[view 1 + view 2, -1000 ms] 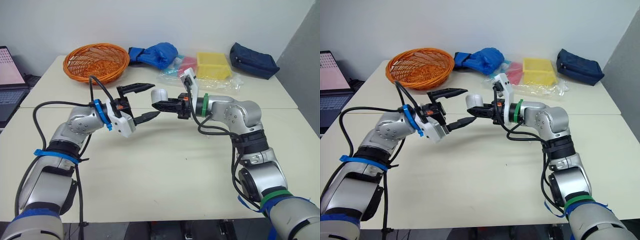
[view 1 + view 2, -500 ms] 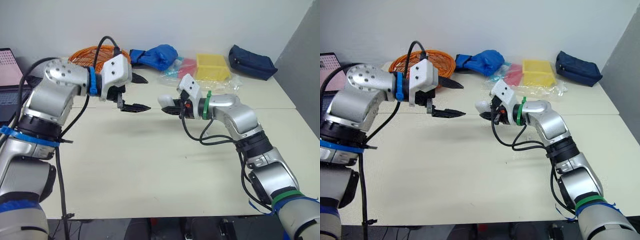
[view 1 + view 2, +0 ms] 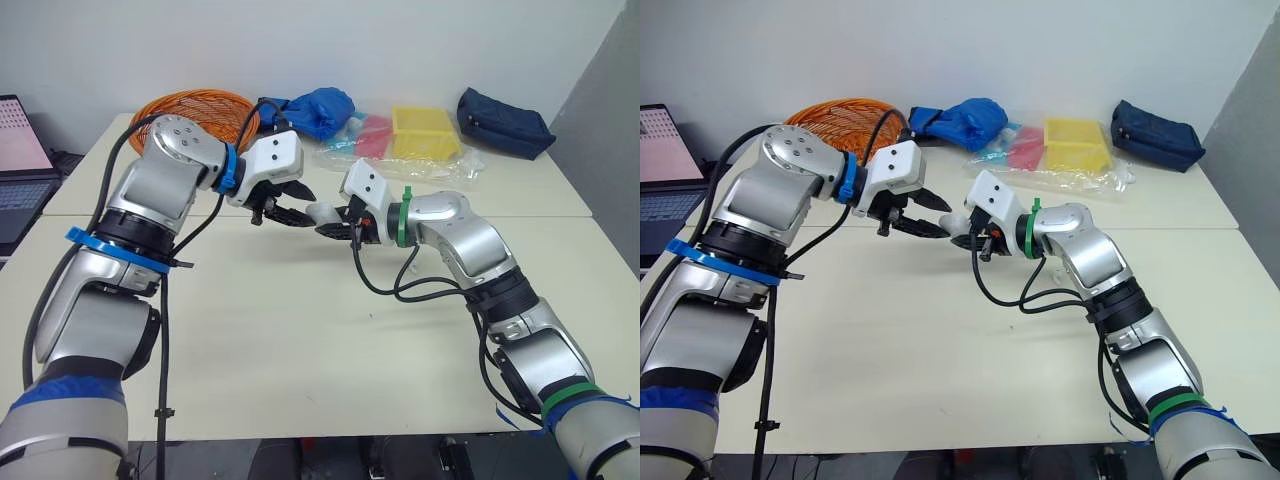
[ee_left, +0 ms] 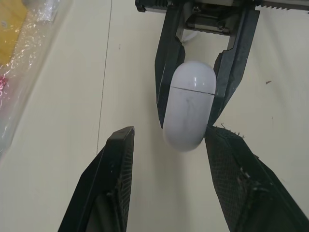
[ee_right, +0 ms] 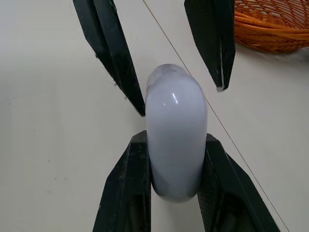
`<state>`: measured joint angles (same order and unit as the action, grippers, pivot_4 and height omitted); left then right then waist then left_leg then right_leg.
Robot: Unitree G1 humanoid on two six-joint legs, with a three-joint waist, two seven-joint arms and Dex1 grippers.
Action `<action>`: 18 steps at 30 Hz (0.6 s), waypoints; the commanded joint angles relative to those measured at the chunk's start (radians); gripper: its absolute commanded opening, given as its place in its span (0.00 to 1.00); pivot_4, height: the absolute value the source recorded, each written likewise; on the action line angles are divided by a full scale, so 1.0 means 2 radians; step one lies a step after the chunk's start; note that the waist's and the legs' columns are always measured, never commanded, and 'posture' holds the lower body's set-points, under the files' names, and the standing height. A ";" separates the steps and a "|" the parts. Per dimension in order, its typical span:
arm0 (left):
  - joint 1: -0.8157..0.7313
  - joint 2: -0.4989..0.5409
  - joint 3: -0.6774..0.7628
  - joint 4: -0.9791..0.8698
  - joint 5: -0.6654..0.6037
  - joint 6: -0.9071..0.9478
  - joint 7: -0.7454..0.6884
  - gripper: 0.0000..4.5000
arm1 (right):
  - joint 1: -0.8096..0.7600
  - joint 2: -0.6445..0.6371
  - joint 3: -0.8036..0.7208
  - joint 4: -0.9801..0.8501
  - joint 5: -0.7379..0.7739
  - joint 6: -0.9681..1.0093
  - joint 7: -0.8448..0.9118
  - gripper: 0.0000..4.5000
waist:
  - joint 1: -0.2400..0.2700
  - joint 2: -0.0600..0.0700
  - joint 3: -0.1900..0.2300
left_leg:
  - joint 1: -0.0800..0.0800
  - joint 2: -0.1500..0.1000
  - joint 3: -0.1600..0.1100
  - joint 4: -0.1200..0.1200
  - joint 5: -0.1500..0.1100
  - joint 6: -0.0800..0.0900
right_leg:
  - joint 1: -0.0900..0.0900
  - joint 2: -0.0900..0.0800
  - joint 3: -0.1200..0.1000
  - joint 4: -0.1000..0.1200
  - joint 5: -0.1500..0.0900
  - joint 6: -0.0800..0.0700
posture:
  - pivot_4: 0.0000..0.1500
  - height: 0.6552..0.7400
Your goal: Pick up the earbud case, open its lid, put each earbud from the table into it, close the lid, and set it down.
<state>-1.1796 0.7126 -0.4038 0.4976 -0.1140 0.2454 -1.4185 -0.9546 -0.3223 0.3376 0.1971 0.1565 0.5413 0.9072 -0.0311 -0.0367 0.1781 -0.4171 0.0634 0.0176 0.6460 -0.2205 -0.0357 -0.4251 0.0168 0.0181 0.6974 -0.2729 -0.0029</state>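
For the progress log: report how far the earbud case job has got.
Done: the earbud case is lifted, clamped in the right gripper. In hand: the open left gripper is at its free end, lid shut. Left: open lid, load earbuds, close, set down.

One white earbud case (image 4: 188, 108), one orange basket (image 3: 190, 105), one yellow box (image 3: 425, 130), one pink item (image 3: 375, 125), one navy pouch (image 3: 505, 122), one blue bundle (image 3: 315, 108) and one laptop (image 3: 20, 150) are showing, each kind appearing just once.
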 commanded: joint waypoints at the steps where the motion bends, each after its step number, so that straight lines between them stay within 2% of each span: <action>1: -0.022 0.000 0.017 -0.001 0.008 -0.013 -0.022 0.51 | -0.002 0.001 -0.003 -0.026 -0.003 -0.001 0.003 0.18 | 0.000 0.000 0.000 | 0.000 0.000 0.000 0.000 0.000 0.000 | 0.000 0.000 0.000 0.000 0.000 0.000 | 1.00 1.00; 18: -0.016 -0.022 0.025 0.007 0.037 -0.031 -0.035 0.51 | -0.001 0.021 0.005 -0.027 -0.028 -0.015 0.004 0.18 | 0.000 0.000 0.000 | 0.000 0.000 0.000 0.000 0.000 0.000 | 0.000 0.000 0.000 0.000 0.000 0.000 | 1.00 1.00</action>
<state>-1.1890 0.6753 -0.3890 0.5184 -0.0414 0.2013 -1.4928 -0.9405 -0.2909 0.3562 0.1891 0.0987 0.5350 0.9120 -0.0314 -0.0367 0.1781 -0.4172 0.0632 0.0173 0.6462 -0.2205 -0.0357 -0.4251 0.0168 0.0179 0.6977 -0.2729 -0.0029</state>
